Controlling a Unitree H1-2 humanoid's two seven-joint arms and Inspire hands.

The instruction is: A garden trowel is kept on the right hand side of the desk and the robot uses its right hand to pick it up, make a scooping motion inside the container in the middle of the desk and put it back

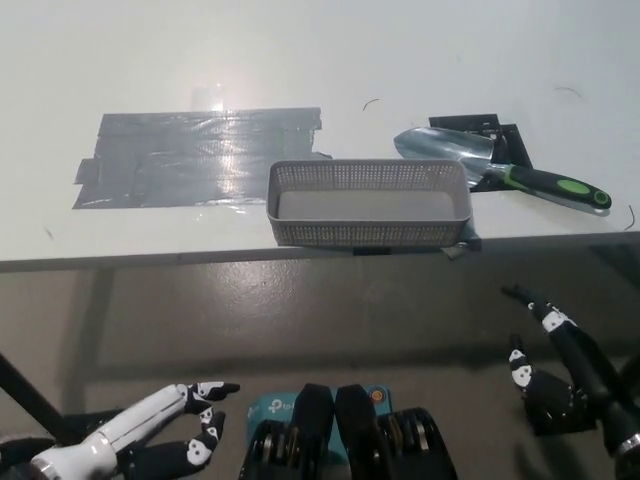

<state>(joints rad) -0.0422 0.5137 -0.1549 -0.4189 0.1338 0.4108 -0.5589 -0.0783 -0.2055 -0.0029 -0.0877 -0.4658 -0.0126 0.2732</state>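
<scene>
A garden trowel (500, 165) lies on the right side of the white desk (300, 60), its silver blade on a black mat and its black and green handle pointing right. A grey mesh container (368, 203) stands at the desk's front edge, just left of the trowel. My black right hand (565, 365) hangs below the desk at the lower right, open and holding nothing, far from the trowel. My white left hand (150, 435) rests open at the lower left, under desk level.
A patch of grey tape (195, 155) covers the desk to the left of the container. A black mat (505, 140) lies under the trowel's blade. The floor below the desk is grey.
</scene>
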